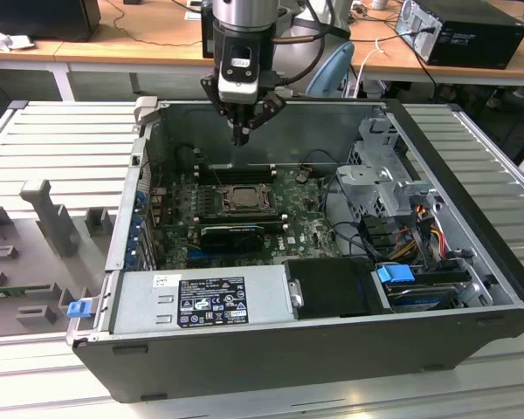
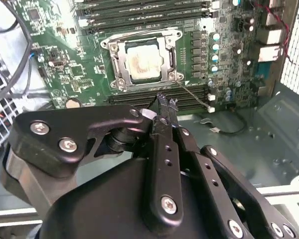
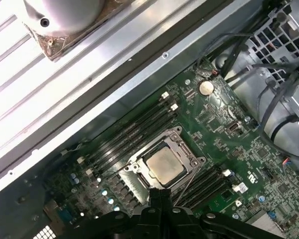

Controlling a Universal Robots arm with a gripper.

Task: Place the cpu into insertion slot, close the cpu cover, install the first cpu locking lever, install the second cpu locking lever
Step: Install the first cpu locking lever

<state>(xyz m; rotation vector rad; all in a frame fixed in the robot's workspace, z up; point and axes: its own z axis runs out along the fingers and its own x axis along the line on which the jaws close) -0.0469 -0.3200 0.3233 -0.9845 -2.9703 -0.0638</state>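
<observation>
The open computer case (image 1: pixel 244 349) fills the middle of the exterior view, and the green circuit board (image 1: pixel 307 230) lies on its floor. The gripper (image 1: pixel 240 136) hangs in the upper middle of that picture, over the far wall of the case and well apart from the board. In the second wrist view its fingers (image 2: pixel 165 124) are pressed together down to the tips. I see nothing between them, so I judge the gripper carries nothing.

The insertion slot (image 1: pixel 220 202) sits just left of the centre of the exterior view, directly below the gripper in the picture. In both wrist views the cpu (image 2: pixel 143 65) (image 3: pixel 163 166) lies flat inside the slot. The cpu cover (image 2: pixel 120 62) seems to lie down around it, with the pale top showing through its window. A thin wire lever (image 2: pixel 192 93) runs out from one corner of the frame, and I cannot tell if it is hooked.

To my judgement the first two steps are done and the work stands at the locking levers. This stage calls for a long, exact descent, because the rod is thin and close to the memory slots (image 2: pixel 139 15).
</observation>
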